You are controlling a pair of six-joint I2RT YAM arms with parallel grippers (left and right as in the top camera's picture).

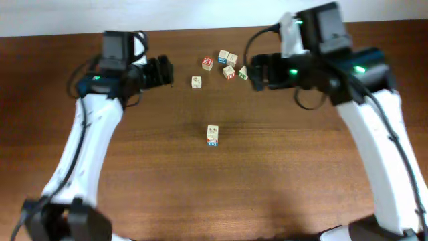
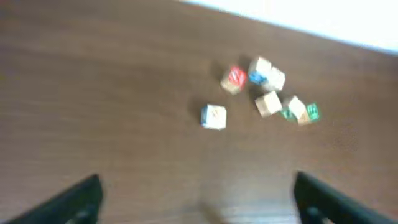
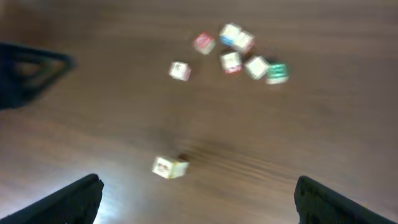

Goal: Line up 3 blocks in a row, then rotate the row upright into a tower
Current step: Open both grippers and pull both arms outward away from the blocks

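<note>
Several tiny wooden cubes lie on the brown table point(image 1: 134, 174). A blue-faced block point(image 1: 223, 55) and a red-orange-marked block point(image 1: 229, 71) sit in the far cluster. Two blocks, one with a blue mark on its side point(image 1: 212, 134), sit together mid-table. My left gripper point(image 1: 166, 70) hangs open left of the cluster and holds nothing. My right gripper point(image 1: 257, 72) hangs open just right of it, also holding nothing. The left wrist view, blurred, shows the blue-faced block point(image 2: 257, 76) ahead of the left gripper point(image 2: 199, 205). In the right wrist view the mid-table pair point(image 3: 169, 167) lies ahead of the right gripper point(image 3: 199, 199), the cluster beyond.
A cube with a solid red face point(image 1: 207, 63), a green-lettered cube point(image 1: 243, 71), a pale cube point(image 1: 232, 59) and a separate pale cube point(image 1: 196, 82) share the far area. The table's far edge point(image 1: 200, 30) runs just behind the cluster.
</note>
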